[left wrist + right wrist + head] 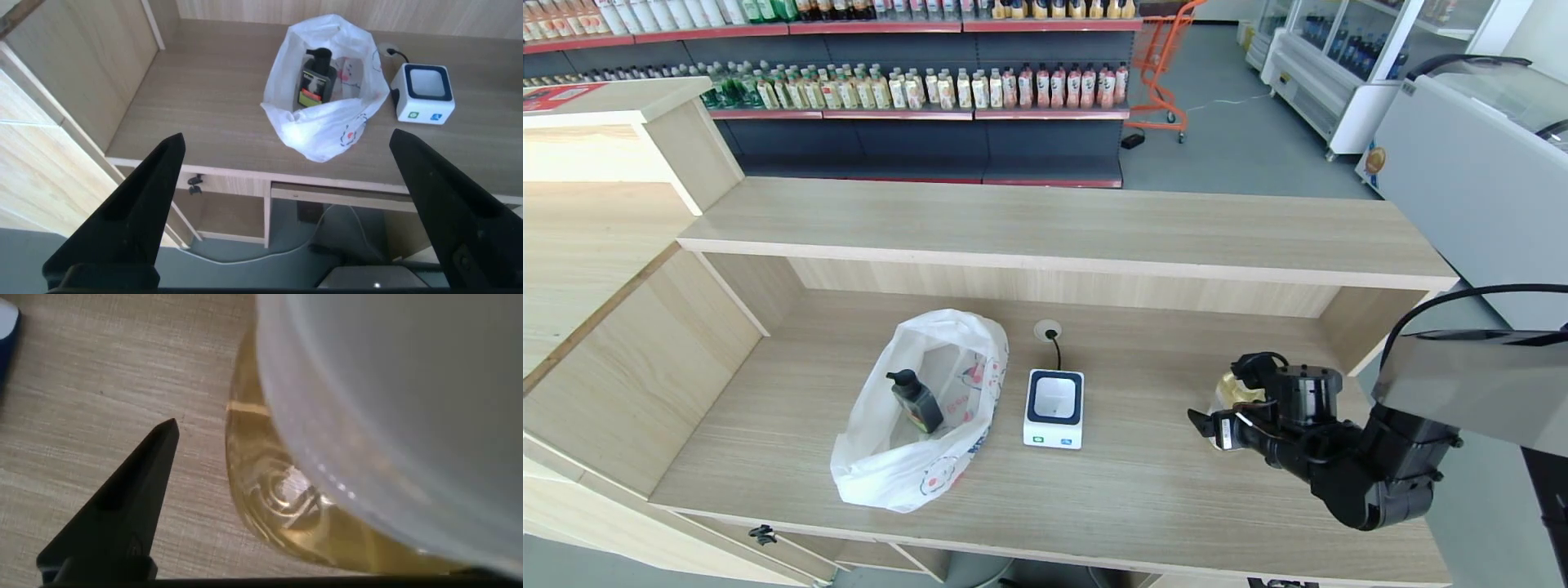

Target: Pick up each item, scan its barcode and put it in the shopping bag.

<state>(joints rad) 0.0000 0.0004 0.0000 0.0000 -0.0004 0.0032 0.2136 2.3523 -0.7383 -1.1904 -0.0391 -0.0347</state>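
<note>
A white plastic shopping bag (915, 425) lies open on the wooden counter (1143, 490) with a dark pump bottle (916, 402) inside. To its right stands the white barcode scanner (1054, 407). At the counter's right end sits a golden container (1232, 390) with a pale translucent lid (392, 400). My right gripper (1219, 392) is open around it. One finger (122, 514) stands a little apart from the container's side (278, 498); the other is hidden behind it. My left gripper (288, 139) hangs open off the counter's front edge, holding nothing. The bag (327, 122) and scanner (425, 91) lie beyond it.
A raised shelf (1062, 229) runs along the back of the counter, with side walls at the left (645, 376) and right (1356, 327). The scanner's cable (1055, 347) runs to a hole in the counter behind it. Bare counter lies between scanner and container.
</note>
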